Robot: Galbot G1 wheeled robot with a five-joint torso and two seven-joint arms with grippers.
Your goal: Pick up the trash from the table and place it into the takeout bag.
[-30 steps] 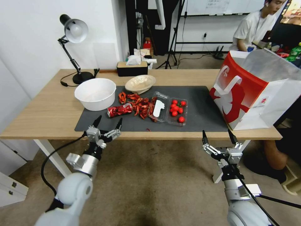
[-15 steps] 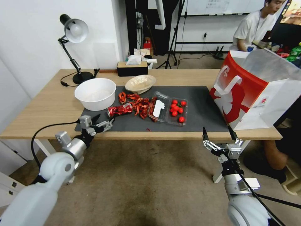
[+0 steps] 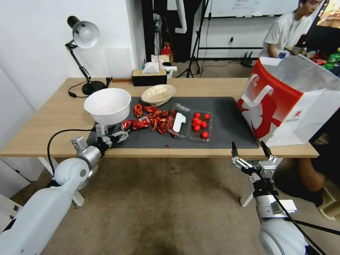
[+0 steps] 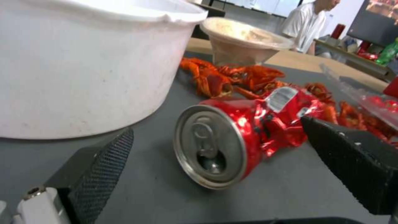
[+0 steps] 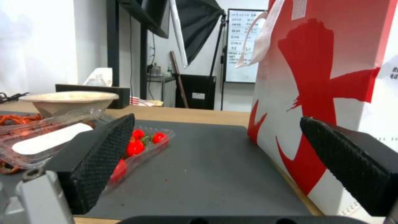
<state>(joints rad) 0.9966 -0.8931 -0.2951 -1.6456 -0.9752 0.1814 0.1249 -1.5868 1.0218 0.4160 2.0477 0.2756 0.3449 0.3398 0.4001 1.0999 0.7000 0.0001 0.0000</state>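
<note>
Left tool (image 3: pixel 114 133) low over the near left part of the dark grey mat (image 3: pixel 226 120) on the long light-wood table (image 3: pixel 53 117), fingers spread, released. Crushed red can (image 4: pixel 244 130) lies on its side between the two black pads (image 4: pixel 108 161), silver top facing the wrist camera; no pad touches it. Large white plastic bowl (image 3: pixel 107 105) just beside it. Red crayfish shells (image 3: pixel 156 117) and a beige shallow bowl (image 3: pixel 158 94) behind. Right tool (image 3: pixel 250 150) hangs released before the table's near edge, below the red-and-white paper takeout bag (image 3: pixel 283 102) at the right end.
</note>
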